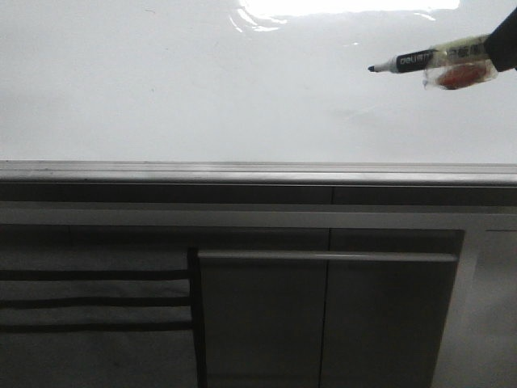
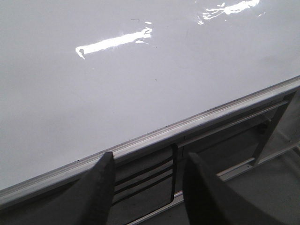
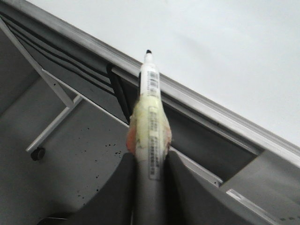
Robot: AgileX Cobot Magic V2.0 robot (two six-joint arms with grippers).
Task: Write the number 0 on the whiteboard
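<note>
- The whiteboard [image 1: 202, 89] is big, flat, hard and shiny. It will not bend, but the pen tip may slide on it. No number 0 shows on it yet.
- The left hand [image 2: 147, 187] is apart and holds nothing, near the board's front edge.
- The right hand [image 3: 150, 187] is clamped on the marker [image 1: 420, 61], near the board's right edge. The marker is light and stiff, with tape wrapped around its middle.
</note>
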